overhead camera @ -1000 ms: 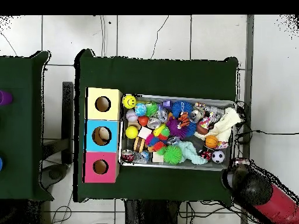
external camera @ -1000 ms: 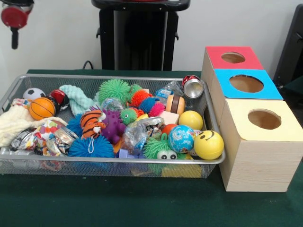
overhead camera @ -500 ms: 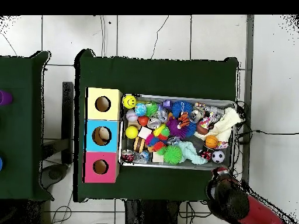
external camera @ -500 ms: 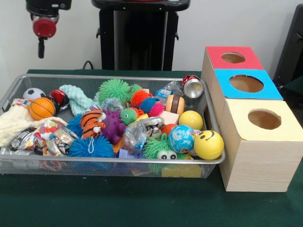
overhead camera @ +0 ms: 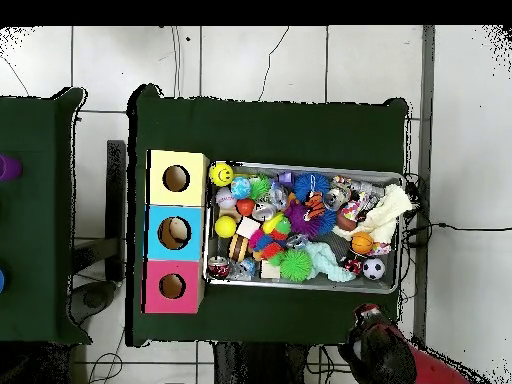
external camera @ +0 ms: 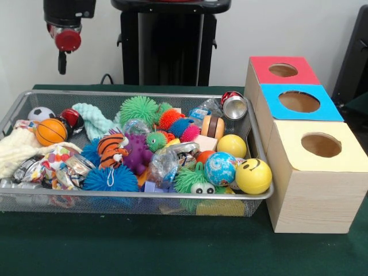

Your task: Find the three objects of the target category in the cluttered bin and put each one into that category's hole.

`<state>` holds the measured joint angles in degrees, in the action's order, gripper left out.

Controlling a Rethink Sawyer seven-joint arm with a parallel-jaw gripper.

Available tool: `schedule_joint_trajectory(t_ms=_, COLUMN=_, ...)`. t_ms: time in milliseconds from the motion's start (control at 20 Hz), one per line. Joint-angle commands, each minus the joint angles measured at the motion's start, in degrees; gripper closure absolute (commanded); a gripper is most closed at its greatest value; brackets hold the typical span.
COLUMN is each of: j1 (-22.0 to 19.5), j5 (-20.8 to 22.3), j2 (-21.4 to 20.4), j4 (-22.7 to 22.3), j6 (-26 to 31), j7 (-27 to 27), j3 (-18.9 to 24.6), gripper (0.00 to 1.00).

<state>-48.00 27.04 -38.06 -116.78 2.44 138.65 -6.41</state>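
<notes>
A wire mesh bin (external camera: pixel 115 192) holds a heap of toys. Among them are a yellow smiley ball (external camera: pixel 253 175), a plain yellow ball (external camera: pixel 232 145), a globe ball (external camera: pixel 220 168), a basketball (external camera: pixel 51 131), a soccer ball (external camera: pixel 41 114), a green spiky ball (external camera: pixel 138 109) and a striped tiger toy (external camera: pixel 112 150). To the bin's right stands a wooden box with a red hole (external camera: pixel 283 70), a blue hole (external camera: pixel 299 102) and a yellow hole (external camera: pixel 321 145). My gripper (external camera: pixel 62 60) hangs high behind the bin's back left corner, holding nothing that I can see. In the overhead view the gripper (overhead camera: pixel 372 335) is over the table's lower right corner, below the bin (overhead camera: pixel 300 287).
A white cloth (external camera: pixel 14 150) and crinkly wrappers (external camera: pixel 54 167) fill the bin's left end. A metal can (external camera: pixel 234 107) lies at its back right corner. Green cloth covers the table (external camera: pixel 172 247). A second dark table (overhead camera: pixel 30 220) stands at the left of the overhead view.
In the front view the gripper has moved right and slightly down from the upper left corner. In the overhead view the arm has swung left along the table's lower edge. The toys have not moved.
</notes>
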Motion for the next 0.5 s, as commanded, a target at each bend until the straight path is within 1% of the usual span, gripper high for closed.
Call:
schedule_joint_trajectory(t_ms=50, j1=-6.77, j5=9.84, j2=12.20, j4=6.25, j6=-9.18, j7=-4.03, j3=7.79, gripper=1.00)
schedule_joint_trajectory(t_ms=150, j1=-7.81, j5=12.19, j2=14.81, j4=8.45, j6=-10.33, j7=-3.99, j3=8.16, gripper=1.00)
schedule_joint_trajectory(t_ms=350, j1=-8.63, j5=15.53, j2=17.72, j4=11.39, j6=-11.24, j7=-3.43, j3=8.55, gripper=1.00)
schedule_joint_trajectory(t_ms=500, j1=-9.51, j5=17.25, j2=19.09, j4=12.51, j6=-11.65, j7=-2.68, j3=9.42, gripper=1.00)
